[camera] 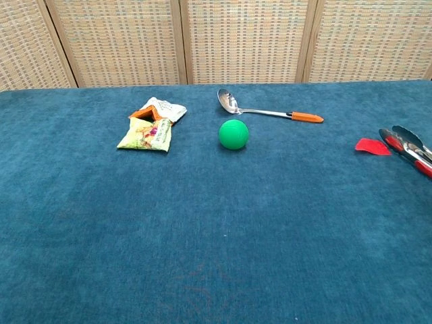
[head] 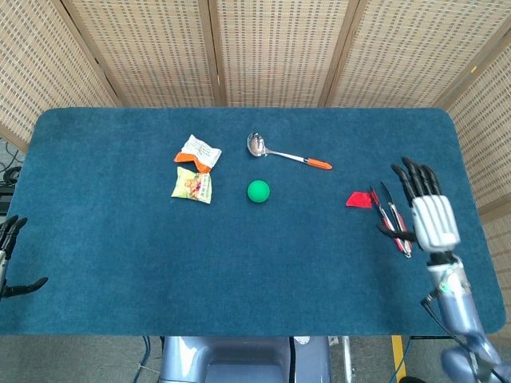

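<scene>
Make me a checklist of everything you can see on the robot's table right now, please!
Surface: blue cloth table.
Job's things: red scrap lying flat, beside the tongs.
Clutter: ladle, green ball, two snack packets.
Hands: right hand open, fingers spread, over the tongs' far side; left hand at the table's left edge, holding nothing.
Cables: a few below the table's front edge.
Surroundings: woven screens.

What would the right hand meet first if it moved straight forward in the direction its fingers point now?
Probably nothing on the table. In the head view the right hand points toward the far edge of the table, and only bare blue cloth lies ahead. The tongs and red piece sit beside it. Its height is unclear.
</scene>
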`<state>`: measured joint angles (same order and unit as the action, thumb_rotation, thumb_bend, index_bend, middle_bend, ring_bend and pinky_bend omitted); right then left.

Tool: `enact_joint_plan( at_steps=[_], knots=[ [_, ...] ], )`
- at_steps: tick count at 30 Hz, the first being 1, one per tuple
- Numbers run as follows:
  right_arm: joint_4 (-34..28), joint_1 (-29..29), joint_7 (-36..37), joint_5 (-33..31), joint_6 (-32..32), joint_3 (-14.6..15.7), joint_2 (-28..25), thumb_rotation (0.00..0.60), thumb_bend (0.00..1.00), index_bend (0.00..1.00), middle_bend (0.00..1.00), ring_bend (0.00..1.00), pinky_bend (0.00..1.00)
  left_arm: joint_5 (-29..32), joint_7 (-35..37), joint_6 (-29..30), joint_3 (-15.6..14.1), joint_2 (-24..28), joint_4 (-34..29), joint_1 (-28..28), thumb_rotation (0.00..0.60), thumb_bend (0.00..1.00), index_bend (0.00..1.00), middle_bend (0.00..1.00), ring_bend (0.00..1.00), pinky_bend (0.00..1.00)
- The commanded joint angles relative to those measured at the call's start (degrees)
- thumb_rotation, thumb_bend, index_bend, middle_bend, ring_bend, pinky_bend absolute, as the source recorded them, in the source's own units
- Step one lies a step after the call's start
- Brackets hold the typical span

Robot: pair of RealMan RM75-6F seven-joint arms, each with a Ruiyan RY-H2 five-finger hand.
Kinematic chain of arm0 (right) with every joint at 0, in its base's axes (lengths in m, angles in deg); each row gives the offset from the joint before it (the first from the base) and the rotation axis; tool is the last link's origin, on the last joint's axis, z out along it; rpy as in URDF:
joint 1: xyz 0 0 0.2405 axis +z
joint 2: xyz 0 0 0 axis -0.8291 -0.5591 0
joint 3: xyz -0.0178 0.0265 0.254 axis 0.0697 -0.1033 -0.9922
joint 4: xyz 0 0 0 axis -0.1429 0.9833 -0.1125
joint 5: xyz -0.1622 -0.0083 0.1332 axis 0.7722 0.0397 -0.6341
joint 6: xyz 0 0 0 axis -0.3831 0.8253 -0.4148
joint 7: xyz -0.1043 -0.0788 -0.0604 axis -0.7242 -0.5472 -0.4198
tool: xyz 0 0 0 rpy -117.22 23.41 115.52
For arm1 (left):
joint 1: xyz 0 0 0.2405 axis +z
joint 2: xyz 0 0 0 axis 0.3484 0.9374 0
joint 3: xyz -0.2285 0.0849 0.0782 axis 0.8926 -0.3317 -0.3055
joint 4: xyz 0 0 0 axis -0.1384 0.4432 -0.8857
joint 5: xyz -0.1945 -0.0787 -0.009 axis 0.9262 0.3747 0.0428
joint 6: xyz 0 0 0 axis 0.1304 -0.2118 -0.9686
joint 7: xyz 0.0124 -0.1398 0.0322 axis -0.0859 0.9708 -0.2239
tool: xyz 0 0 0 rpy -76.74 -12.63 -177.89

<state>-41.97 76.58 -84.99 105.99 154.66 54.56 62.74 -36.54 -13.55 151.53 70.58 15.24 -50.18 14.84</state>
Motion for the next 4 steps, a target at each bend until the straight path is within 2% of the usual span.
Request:
enact_joint_plan(
  at_steps=[1, 4],
  knots=[
    [-4.05, -8.06, -0.82, 6.29, 8.84, 6.04, -2.42, 0.6, 0.05, 0.0, 0.0, 0.0, 0.0, -2.87, 2.74, 2.09, -1.22, 0.51, 1.65, 1.42, 0.6, 0.0, 0.0, 0.0, 0.0, 0.0],
    [-4.47, -10.7, -0.66, 7.84, 11.16, 7.94, -2.51, 0.6, 0.05, 0.0, 0.0, 0.0, 0.0, -4.64, 3.87, 3.56, -1.64, 0.42, 2.79, 2.02, 0.6, 0.0, 0.0, 0.0, 0.0, 0.0]
  ],
)
